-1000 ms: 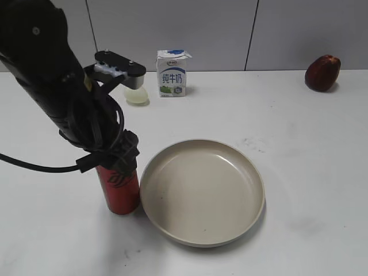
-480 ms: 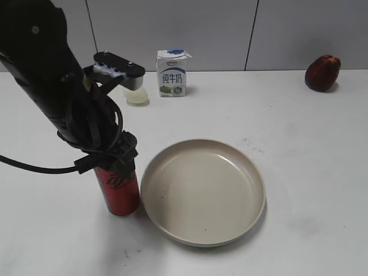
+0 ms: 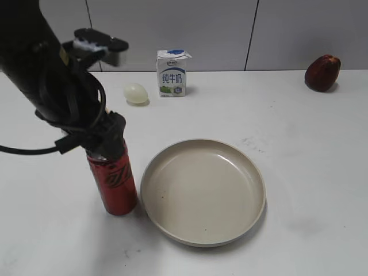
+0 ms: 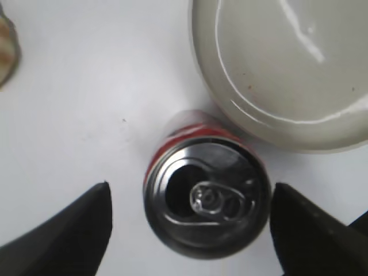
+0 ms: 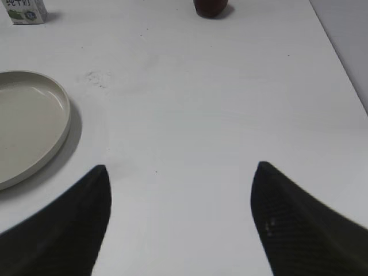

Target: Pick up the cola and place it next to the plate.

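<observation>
the cola (image 4: 207, 198) is standing upright on the table (image 3: 299, 144) just beside the plate (image 4: 287, 75), sitting between the spread, released fingers of the left gripper (image 4: 192, 221), touching neither.

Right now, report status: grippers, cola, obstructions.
Left gripper open, straddling cola, fingers clear of it. Right gripper open, empty. Cola upright beside plate. Nothing in the way.
</observation>
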Tool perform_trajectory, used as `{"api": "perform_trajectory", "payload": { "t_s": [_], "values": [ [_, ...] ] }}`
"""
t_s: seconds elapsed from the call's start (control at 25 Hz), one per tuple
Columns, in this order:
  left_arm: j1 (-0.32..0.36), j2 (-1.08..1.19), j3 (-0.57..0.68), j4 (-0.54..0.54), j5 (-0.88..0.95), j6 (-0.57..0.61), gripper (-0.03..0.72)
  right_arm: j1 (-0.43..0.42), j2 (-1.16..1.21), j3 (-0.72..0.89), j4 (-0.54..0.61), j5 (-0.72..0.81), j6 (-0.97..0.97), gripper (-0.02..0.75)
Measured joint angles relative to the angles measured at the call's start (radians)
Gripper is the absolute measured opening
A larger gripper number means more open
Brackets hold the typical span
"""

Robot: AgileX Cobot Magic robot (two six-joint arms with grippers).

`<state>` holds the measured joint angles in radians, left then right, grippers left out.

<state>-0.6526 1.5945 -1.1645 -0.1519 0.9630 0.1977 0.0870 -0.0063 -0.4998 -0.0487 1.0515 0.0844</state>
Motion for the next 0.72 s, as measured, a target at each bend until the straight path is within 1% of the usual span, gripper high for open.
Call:
{"api": "perform_trajectory", "payload": {
  "t_s": [0.2,0.36,0.48,0.64,0.68,0.72],
  "values": [
    [0.030,-0.077,-0.105,-0.003,0.084,0.000,0.630,0.000,0.000,0.000,0.000,0.000,0.000,0.571],
    [0.066,-0.126,-0.170,0.004,0.095,0.000,0.602,0.000,0.000,0.000,0.000,0.000,0.000,0.571],
    [0.134,-0.140,-0.191,0.022,0.078,0.001,0.594,0.000,0.000,0.000,0.000,0.000,0.000,0.571],
    [0.285,-0.139,-0.192,0.033,0.084,0.001,0.588,0.000,0.000,0.000,0.000,0.000,0.000,0.571],
    [0.336,-0.139,-0.192,0.034,0.095,0.001,0.587,0.000,0.000,0.000,0.000,0.000,0.000,0.571],
    [0.373,-0.139,-0.192,0.035,0.107,0.001,0.585,0.000,0.000,0.000,0.000,0.000,0.000,0.571]
  ]
}}
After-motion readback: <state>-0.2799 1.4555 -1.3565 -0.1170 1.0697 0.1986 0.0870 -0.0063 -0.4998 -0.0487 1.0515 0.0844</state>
